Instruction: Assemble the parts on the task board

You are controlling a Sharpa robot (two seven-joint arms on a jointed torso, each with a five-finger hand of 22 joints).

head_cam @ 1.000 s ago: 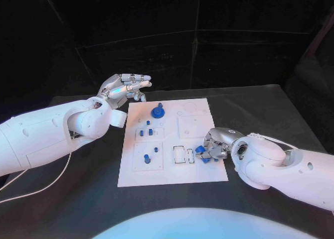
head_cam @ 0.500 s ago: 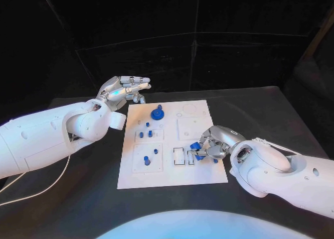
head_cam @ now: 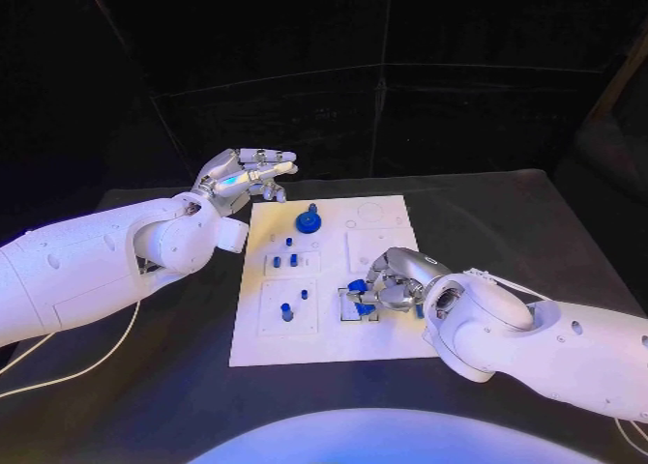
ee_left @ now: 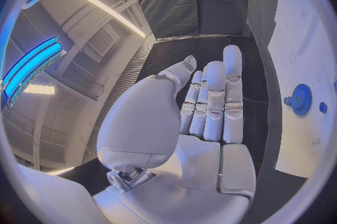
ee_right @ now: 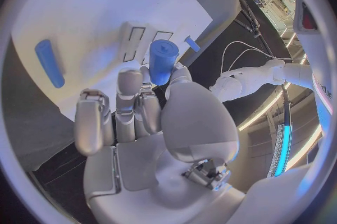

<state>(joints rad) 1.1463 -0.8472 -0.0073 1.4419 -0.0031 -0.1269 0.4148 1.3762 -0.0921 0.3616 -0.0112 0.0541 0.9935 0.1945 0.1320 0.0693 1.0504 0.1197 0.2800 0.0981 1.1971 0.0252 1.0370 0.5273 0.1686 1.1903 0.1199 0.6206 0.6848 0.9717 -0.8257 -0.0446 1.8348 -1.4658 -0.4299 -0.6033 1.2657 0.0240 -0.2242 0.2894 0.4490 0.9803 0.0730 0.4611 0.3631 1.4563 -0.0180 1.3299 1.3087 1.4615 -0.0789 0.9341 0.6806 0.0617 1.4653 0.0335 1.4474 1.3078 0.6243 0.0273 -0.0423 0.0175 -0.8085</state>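
The white task board (head_cam: 387,333) lies in the middle of the table. My right hand (head_cam: 399,274) hovers low over its near right part and pinches a blue cylinder (ee_right: 163,61) between thumb and fingers, just above the rectangular slots (ee_right: 133,41). In the head view that blue cylinder (head_cam: 359,287) shows at the hand's left side. A blue gear (head_cam: 309,221) stands at the board's far end, with small blue pegs (head_cam: 283,260) nearer and two more pegs (head_cam: 285,310) in the near left block. My left hand (head_cam: 249,171) hangs beyond the board's far left corner, fingers straight and holding nothing (ee_left: 207,106).
The black table (head_cam: 519,222) stretches out on both sides of the board. A loose blue peg (ee_right: 49,62) lies on the board beside my right hand. A white cable (head_cam: 73,372) runs under my left arm. The gear (ee_left: 302,99) lies off to the side of my left hand.
My right hand has carried the blue cylinder leftward from near the board's right edge to over the rectangular slots. The left hand has stayed where it was.
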